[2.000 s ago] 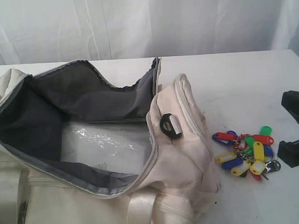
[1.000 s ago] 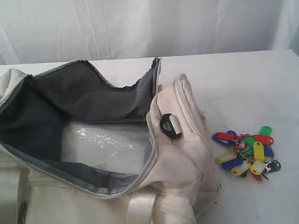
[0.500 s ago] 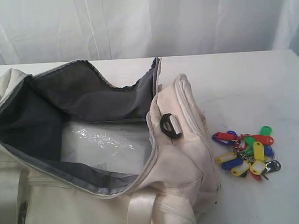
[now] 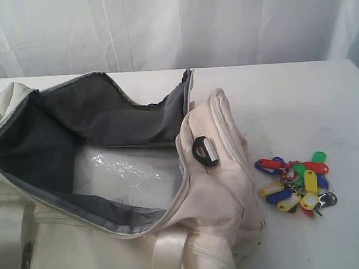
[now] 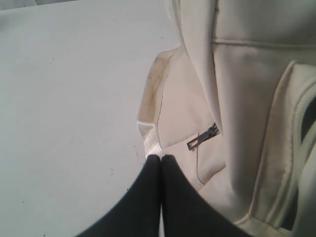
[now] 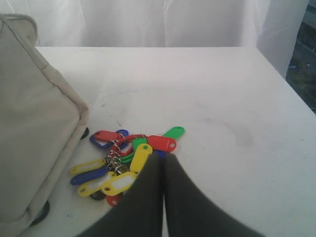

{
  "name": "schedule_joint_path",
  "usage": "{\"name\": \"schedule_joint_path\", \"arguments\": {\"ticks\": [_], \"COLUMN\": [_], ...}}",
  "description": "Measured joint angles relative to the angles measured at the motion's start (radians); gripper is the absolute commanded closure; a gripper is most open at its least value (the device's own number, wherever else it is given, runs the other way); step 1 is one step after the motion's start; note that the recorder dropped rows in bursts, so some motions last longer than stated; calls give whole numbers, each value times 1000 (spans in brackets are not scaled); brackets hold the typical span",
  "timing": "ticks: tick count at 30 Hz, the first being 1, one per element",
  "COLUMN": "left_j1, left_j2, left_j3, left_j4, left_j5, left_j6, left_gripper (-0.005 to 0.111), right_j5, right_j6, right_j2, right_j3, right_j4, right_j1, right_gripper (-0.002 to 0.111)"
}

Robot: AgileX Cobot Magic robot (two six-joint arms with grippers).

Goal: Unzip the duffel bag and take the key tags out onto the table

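- The duffel bag [image 4: 218, 192] lies on the white bench [image 4: 285, 100] and fills the exterior view from about 7 to 10 o'clock, reaching the centre.
- Its main zipper is undone and the mouth gapes wide, showing the dark grey lining [image 4: 95, 114] and a crinkled clear plastic sheet [image 4: 127, 172] on the floor of the bag.
- A black buckle [image 4: 204, 151] sits on the bag's cream end panel, at the 3 o'clock edge of the opening.
- The key tags [image 4: 296, 185] are out of the bag and lie in a loose bunch on the bench at 3 o'clock from the bag's end, near it but not touching; red, yellow, green and blue tags overlap on metal rings.
- Neither arm appears in the exterior view.
- The left end effector [image 5: 161, 159] has its two dark fingers almost closed; it hangs over bare bench just beside the bag's outer side, close to a grey zipper pull [image 5: 202, 138] and a pale satin strap [image 5: 149, 138].
- The right end effector [image 6: 164, 158] is closed on nothing, its tips meeting well short of the bunch of tags, with the bag's end to the left of them.
- A white curtain [image 4: 163, 28] hangs behind the bench at 12 o'clock.
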Motion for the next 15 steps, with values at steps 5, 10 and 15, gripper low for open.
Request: {"name": "schedule_joint_path", "arguments": {"ticks": [5,10,15], "left_j1": [0,0,0], "left_j2": [0,0,0], "left_j3": [0,0,0], "left_j4": [0,0,0], "left_j5": [0,0,0], "left_j6": [0,0,0], "left_gripper": [107,107,107], "right_j5": [31,34,34], "right_j6": [0,4,4], "right_j2": [0,0,0], "right_j3": [0,0,0], "right_j4": [0,0,0], "right_j1": [0,0,0], "right_gripper": [108,108,108]}}
